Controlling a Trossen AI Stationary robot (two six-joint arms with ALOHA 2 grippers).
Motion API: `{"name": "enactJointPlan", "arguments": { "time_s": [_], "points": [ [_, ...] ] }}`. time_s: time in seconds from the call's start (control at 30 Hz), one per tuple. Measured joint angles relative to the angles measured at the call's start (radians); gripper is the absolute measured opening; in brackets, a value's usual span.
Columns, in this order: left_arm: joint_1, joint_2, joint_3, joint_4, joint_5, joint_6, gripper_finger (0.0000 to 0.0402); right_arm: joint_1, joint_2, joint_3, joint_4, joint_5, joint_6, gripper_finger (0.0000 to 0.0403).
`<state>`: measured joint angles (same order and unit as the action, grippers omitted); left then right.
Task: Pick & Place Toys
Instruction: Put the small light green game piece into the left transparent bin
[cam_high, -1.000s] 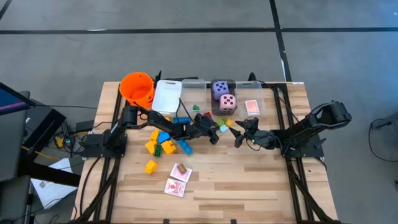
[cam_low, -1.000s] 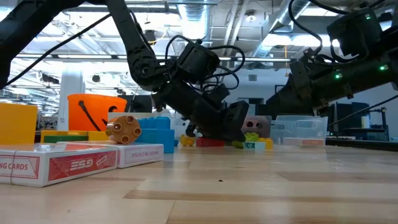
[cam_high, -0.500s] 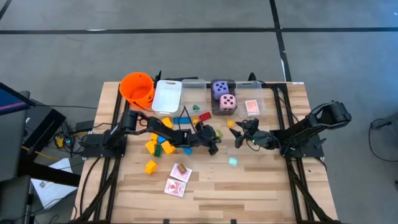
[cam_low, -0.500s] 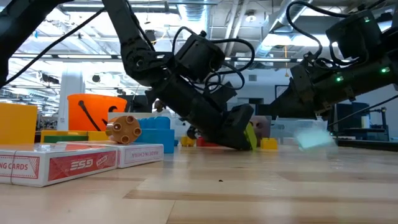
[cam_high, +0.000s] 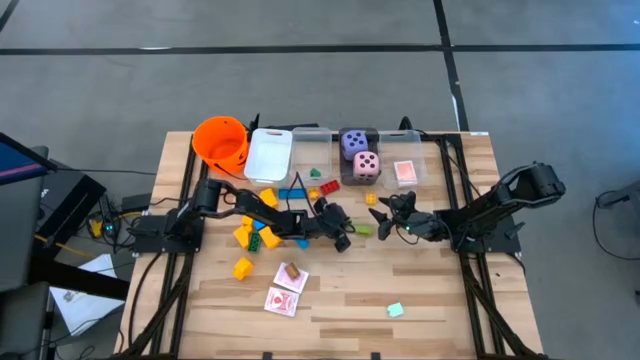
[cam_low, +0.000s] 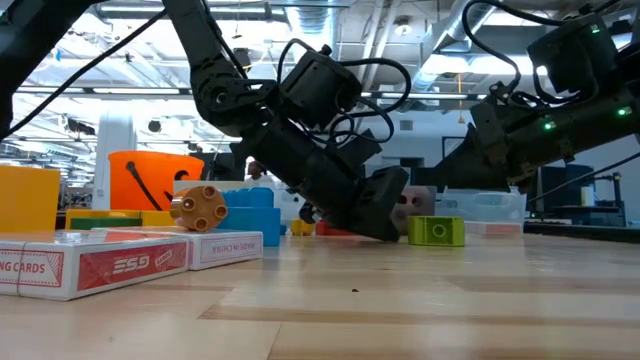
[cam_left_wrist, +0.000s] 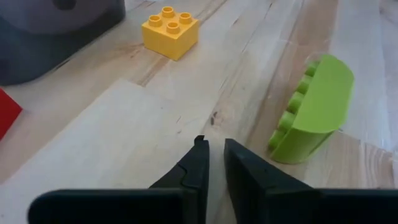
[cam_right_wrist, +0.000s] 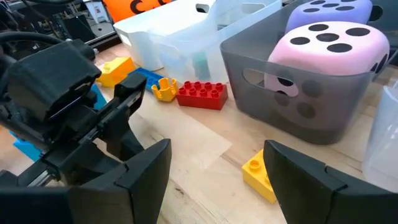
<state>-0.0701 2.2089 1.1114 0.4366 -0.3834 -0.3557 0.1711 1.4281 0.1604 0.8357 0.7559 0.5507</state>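
Nearest, a pale green block (cam_high: 394, 310) now lies near the table's front edge, having travelled from beside the left gripper (cam_high: 343, 238). That gripper rests low at mid-table, fingers nearly together and empty; 1 lime block (cam_high: 364, 229) now sits just beside it. Beyond, the right gripper (cam_high: 386, 214) stays spread apart.

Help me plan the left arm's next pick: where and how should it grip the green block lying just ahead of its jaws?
The green block lies tipped on its side, studs facing the bins at the back. I'd probably come down from above and close across its two flat long faces, not over the studs or the rounded end.
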Motion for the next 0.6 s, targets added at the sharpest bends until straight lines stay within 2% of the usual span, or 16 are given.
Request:
{"name": "enactJointPlan", "arguments": {
  "time_s": [0.13, 0.3, 0.6],
  "points": [
    [-0.001, 0.000, 0.000, 0.001, 0.011, 0.062, 0.0049, 0.000, 0.000, 0.000, -0.016, 0.000, 0.008, 0.0249],
    [-0.002, -0.008, 0.000, -0.012, 0.023, 0.086, 0.0092, 0.000, 0.000, 0.000, -0.020, 0.000, 0.008, 0.0249],
    [-0.007, -0.143, -0.008, -0.299, 0.075, 0.090, 0.0195, 0.000, 0.000, 0.000, -0.045, -0.002, 0.026, 0.0249]
  ]
}}
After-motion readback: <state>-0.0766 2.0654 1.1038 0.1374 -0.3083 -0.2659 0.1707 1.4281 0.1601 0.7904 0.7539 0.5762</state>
